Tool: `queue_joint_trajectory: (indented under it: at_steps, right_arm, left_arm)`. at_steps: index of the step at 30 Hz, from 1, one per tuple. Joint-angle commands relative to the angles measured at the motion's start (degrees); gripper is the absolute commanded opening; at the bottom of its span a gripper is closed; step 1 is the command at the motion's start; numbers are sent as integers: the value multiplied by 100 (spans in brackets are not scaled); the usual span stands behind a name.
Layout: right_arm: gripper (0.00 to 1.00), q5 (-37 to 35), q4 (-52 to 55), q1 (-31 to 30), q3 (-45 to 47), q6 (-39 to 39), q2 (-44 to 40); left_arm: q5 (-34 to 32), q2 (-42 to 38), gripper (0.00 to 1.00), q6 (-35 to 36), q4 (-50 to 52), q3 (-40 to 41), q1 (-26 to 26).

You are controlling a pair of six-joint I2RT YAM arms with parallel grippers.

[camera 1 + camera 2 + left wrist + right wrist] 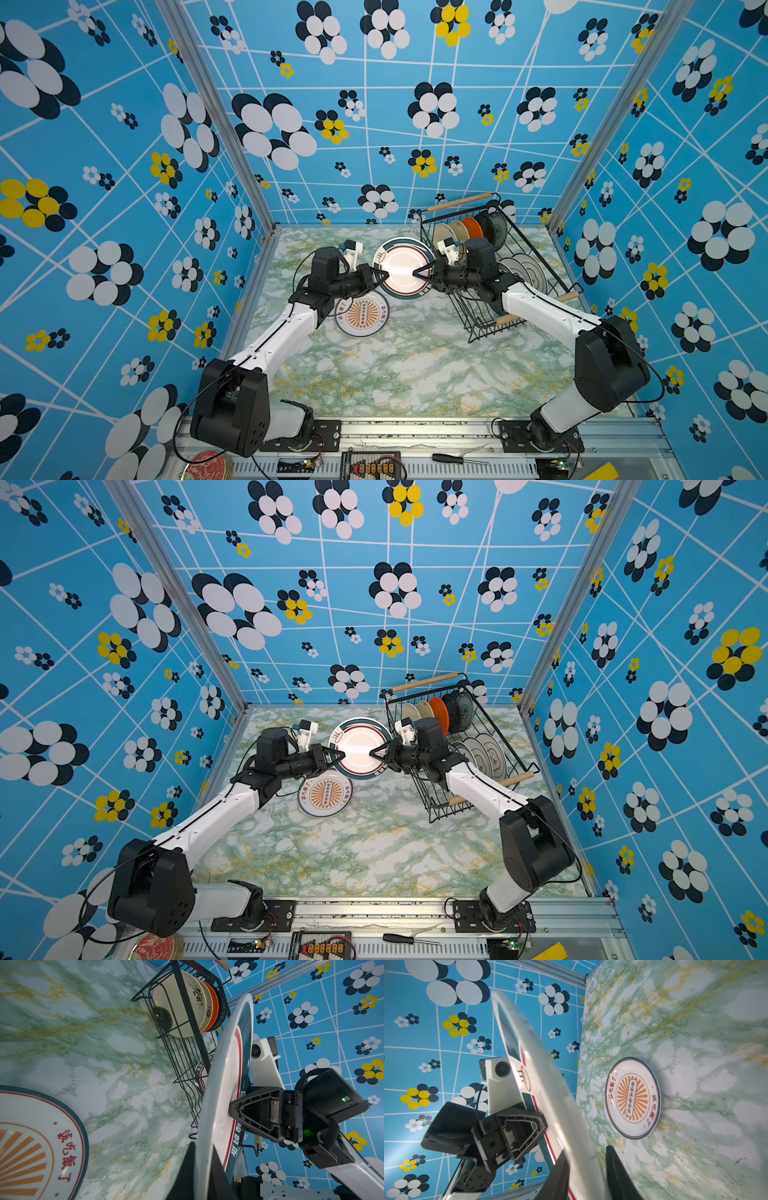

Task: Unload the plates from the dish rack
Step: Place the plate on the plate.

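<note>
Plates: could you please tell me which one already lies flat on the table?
The sunburst plate; the plain-centred plate is held in the air, the rest stand in the rack.

Arms stretched inward — left hand (pixel 384 274) clamped, right hand (pixel 415 273) parted.

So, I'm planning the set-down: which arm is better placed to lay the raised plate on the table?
Left, probably. The left hand grips the raised plate, while the right hand stands slightly open around it. The sunburst plate on the table lies beside the left arm.
</note>
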State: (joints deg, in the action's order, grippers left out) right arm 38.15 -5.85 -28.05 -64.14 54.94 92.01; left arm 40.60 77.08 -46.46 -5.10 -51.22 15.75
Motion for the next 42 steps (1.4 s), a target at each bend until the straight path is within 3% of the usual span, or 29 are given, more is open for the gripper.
queue_joint_trajectory:
  at_steps: [1,6,10,19,29,42]
  right_arm:
    - [41,202,-333,-93,-332,-47,-87]
    - [55,105,-94,-95,-452,-198,-69]
    - [63,-387,1022,-94,-797,-875,-161]
    - [71,-2870,4004,-94,-1861,-2628,-478]
    - [78,-5438,5608,-59,-2243,-3470,-651]
    - [80,-6048,5952,100,-2129,-3514,-781]
  left_arm:
    - [-33,-73,8,285,322,146,-83]
    - [-28,-226,5,295,579,206,-317]
    - [-146,-469,3,375,1026,227,-586]
    - [-770,-1101,4,502,2091,389,-1283]
    - [-1166,-1078,4,528,2531,718,-1700]
    - [-1445,-582,8,577,2535,939,-1703]
